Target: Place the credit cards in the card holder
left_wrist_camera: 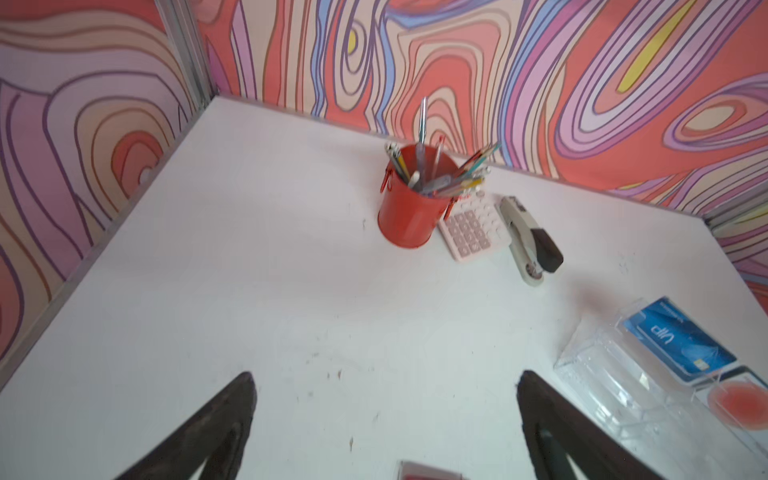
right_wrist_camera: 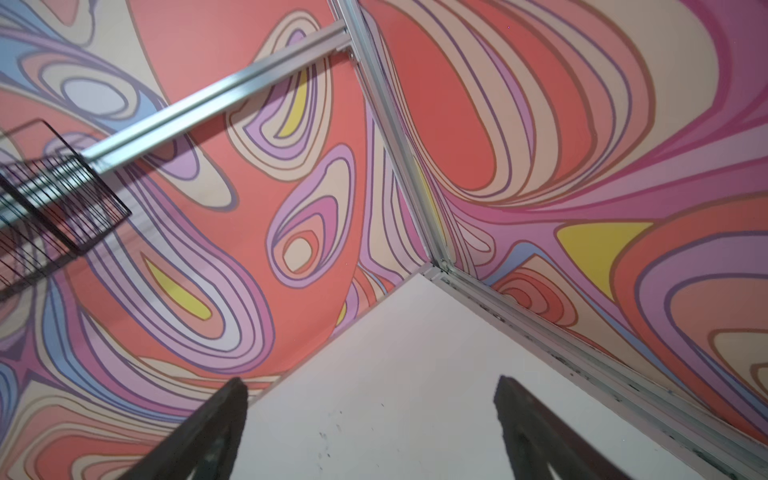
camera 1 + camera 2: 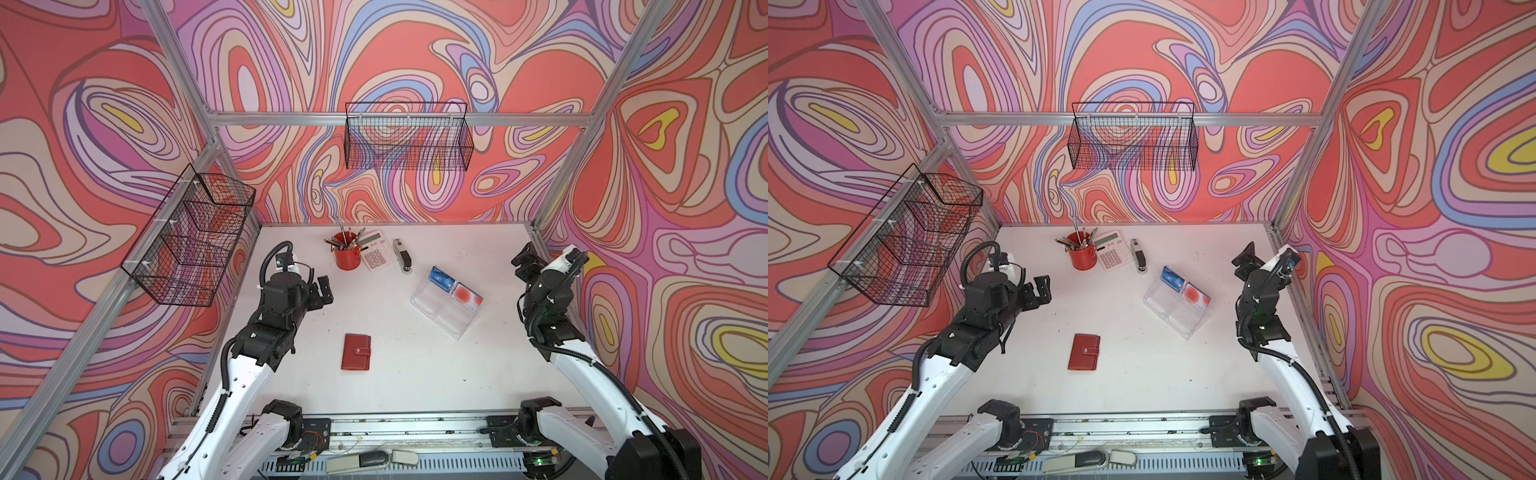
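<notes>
The card holder (image 3: 356, 352) (image 3: 1084, 352), a closed red wallet with its snap tab shut, lies flat near the table's middle front; only its edge (image 1: 428, 471) shows in the left wrist view. The credit cards sit in a clear acrylic tray (image 3: 440, 316) (image 3: 1173, 318) (image 1: 602, 374) to the right: a blue one (image 3: 441, 278) (image 3: 1172, 279) (image 1: 677, 338) and a pale one with a red circle (image 3: 466, 296) (image 3: 1197, 296) (image 1: 735, 401). My left gripper (image 3: 325, 291) (image 3: 1042, 291) (image 1: 386, 374) hangs open and empty, behind and left of the wallet. My right gripper (image 3: 524, 261) (image 3: 1246, 257) (image 2: 370, 380) is open and empty by the right wall, facing the back corner.
At the back stand a red pen cup (image 3: 347, 253) (image 1: 409, 216), a calculator (image 3: 376, 250) (image 1: 473, 228) and a stapler (image 3: 403, 255) (image 1: 530, 241). Wire baskets hang on the back rail (image 3: 409, 137) and the left rail (image 3: 191, 237). Aluminium frame posts edge the table.
</notes>
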`<state>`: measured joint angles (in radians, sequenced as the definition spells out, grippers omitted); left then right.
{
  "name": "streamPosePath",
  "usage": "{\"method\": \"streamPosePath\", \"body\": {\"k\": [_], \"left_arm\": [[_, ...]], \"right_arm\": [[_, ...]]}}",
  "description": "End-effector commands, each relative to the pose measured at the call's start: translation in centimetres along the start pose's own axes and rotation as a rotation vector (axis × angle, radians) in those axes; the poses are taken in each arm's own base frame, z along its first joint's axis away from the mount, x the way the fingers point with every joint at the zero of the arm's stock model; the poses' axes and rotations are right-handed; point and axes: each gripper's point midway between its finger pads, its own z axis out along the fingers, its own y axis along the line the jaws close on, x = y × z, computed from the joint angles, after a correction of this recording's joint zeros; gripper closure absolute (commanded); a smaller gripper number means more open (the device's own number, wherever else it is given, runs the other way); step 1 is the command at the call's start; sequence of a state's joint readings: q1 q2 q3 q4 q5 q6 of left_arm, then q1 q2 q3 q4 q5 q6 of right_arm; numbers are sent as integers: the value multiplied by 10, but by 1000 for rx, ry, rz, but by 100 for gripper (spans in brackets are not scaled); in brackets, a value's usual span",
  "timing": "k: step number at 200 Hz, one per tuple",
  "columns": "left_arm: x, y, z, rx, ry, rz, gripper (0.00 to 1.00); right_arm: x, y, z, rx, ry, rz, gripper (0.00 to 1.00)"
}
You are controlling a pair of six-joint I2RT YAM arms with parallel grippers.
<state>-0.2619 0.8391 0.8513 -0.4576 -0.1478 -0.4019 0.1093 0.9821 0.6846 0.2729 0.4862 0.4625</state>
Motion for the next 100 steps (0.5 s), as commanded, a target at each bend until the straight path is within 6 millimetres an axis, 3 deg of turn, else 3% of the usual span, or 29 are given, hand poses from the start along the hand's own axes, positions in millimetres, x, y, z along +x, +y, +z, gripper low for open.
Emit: {"method": "streamPosePath", "body": {"k": [1, 26, 44, 62, 77, 100], "left_arm": [[28, 8, -16, -1, 87, -35, 0], [25, 27, -36, -75, 45, -60, 0], [28, 25, -44, -43, 36, -77, 0], [38, 18, -37, 15, 43, -111, 0], [47, 25, -26, -22, 38, -183, 0], [43, 14, -17, 21, 40, -191, 0]], "right_arm": [[46, 29, -6, -175, 246, -8, 2], [72, 50, -6, -284, 344, 80, 2], [96, 63, -16, -326, 378, 79, 2], [114, 83, -33, -327, 400, 17, 4], [124, 107, -55, -351, 381, -62, 5], [141, 136, -85, -401, 375, -119, 7]]}}
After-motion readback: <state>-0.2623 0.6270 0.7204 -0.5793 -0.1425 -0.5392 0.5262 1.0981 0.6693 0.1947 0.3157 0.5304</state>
